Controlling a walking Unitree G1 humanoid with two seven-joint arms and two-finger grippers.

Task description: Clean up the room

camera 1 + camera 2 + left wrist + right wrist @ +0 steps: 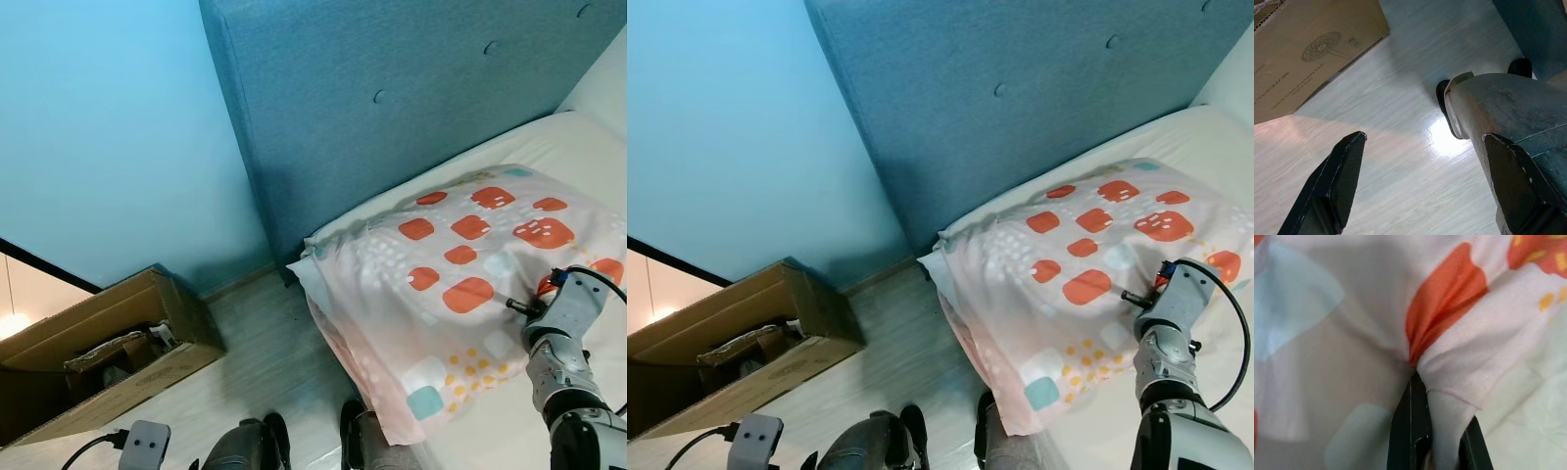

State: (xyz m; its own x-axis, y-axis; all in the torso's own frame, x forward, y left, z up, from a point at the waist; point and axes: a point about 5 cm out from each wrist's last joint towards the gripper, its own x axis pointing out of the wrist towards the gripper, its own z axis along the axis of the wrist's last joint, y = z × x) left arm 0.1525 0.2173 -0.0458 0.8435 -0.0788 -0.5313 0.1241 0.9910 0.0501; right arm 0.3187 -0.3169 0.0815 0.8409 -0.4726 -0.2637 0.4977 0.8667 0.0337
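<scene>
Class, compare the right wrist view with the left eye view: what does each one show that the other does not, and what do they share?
Right wrist view alone: the right hand pinching a bunched fold of the pillowcase between its black fingers.

Left eye view alone: the blue headboard, the blue wall, the open cardboard box on the pale floor, and the right arm reaching over the bed.

Both: the pale pillow with orange and light blue patches, lying on the white bed sheet.

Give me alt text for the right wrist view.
The right gripper pinches a gathered fold of the patterned pillowcase, its two black fingers shut on the cloth. The fabric is pale pink with orange, light blue and yellow patches.
</scene>
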